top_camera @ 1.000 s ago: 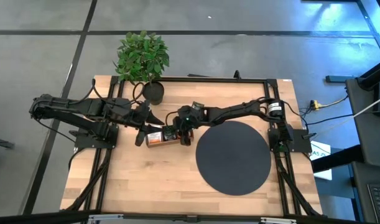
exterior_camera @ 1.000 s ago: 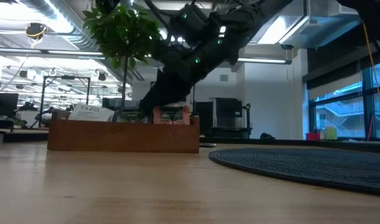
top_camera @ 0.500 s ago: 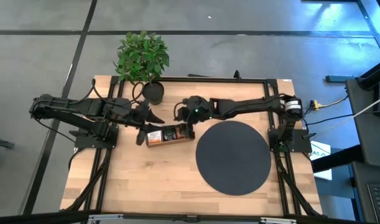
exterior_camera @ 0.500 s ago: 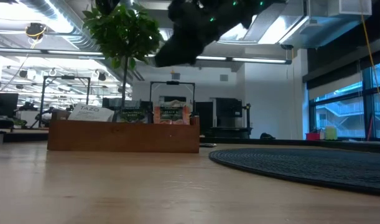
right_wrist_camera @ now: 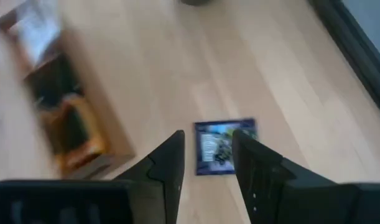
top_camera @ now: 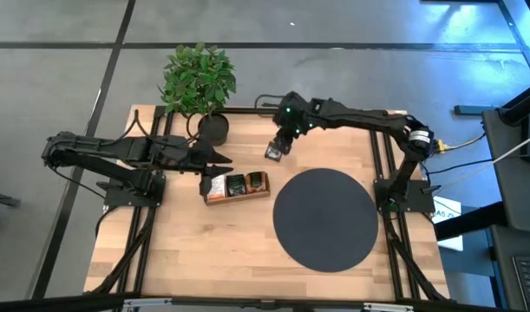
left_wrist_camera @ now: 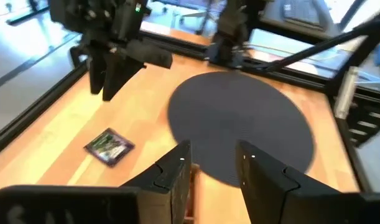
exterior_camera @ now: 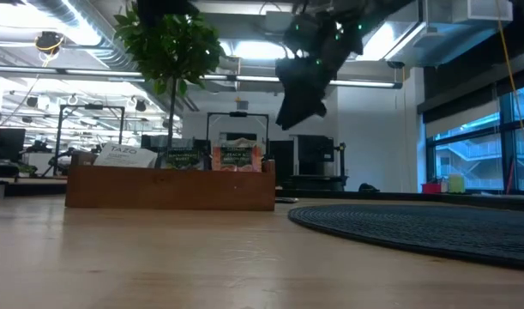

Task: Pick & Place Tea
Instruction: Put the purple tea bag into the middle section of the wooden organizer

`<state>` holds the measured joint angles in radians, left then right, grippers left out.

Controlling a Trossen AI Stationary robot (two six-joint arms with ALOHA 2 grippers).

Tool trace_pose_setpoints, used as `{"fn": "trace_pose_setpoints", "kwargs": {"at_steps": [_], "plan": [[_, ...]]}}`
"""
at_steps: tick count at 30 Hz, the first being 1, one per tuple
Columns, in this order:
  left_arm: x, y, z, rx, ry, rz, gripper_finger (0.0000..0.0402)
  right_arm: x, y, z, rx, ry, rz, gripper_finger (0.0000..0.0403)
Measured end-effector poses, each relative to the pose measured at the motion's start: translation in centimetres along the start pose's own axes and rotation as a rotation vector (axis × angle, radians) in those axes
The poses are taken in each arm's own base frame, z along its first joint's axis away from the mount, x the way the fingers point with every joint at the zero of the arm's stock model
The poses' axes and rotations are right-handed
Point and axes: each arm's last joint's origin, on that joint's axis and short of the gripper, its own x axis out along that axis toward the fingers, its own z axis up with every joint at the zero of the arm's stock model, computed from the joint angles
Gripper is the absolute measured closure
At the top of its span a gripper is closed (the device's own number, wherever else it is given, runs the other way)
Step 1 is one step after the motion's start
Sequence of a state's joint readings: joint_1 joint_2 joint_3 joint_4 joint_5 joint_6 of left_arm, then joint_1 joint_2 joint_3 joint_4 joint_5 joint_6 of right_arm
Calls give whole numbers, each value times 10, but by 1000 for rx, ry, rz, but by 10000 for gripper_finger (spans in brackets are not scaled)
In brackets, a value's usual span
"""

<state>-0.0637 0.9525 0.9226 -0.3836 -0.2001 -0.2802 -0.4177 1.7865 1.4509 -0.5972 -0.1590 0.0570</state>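
A dark tea sachet (top_camera: 274,150) with green print lies flat on the wood, on the far side of the tray (top_camera: 236,186); it also shows in the left wrist view (left_wrist_camera: 109,147) and the right wrist view (right_wrist_camera: 224,146). My right gripper (top_camera: 284,132) hangs open high above it (exterior_camera: 298,107), touching nothing. The wooden tray (exterior_camera: 171,187) holds upright sachets: white (exterior_camera: 124,156), dark green (exterior_camera: 183,159) and orange (exterior_camera: 237,157). My left gripper (top_camera: 219,159) is open (left_wrist_camera: 213,148) over the tray's left end.
A large black round mat (top_camera: 325,218) lies right of the tray. A potted plant (top_camera: 199,82) stands at the far edge, left of the sachet. Bare wood (top_camera: 186,251) fills the near half of the table, except for the mat.
My right gripper has risen from the tray's right compartment and swung toward the far edge and to the right. A dark sachet still lies on the wood beyond the tray, where it partly showed before. The tray has stayed in place.
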Motion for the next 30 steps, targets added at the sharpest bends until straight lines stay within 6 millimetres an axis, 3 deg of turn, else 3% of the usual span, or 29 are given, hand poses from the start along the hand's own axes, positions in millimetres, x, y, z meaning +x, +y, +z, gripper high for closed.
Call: {"fn": "trace_pose_setpoints", "kwargs": {"at_steps": [3, 6, 16, 25, 30], "plan": [[8, 9, 2, -27, 0, 48, 281, 2, -21, -3, 93, 29, -13, 266], [15, 21, 3, -20, 16, 87, 281, 2, -33, -5, 26, 48, 4, 265], [23, 75, 11, -118, 19, 179, 281, 3, -38, -1, -83, 9, -4, 265], [41, 105, 9, -136, 43, 246, 281, 45, -58, -13, -31, 83, 85, 265], [51, 117, 5, -163, 70, 279, 281, 58, -74, -20, 32, 121, 87, 265]]}}
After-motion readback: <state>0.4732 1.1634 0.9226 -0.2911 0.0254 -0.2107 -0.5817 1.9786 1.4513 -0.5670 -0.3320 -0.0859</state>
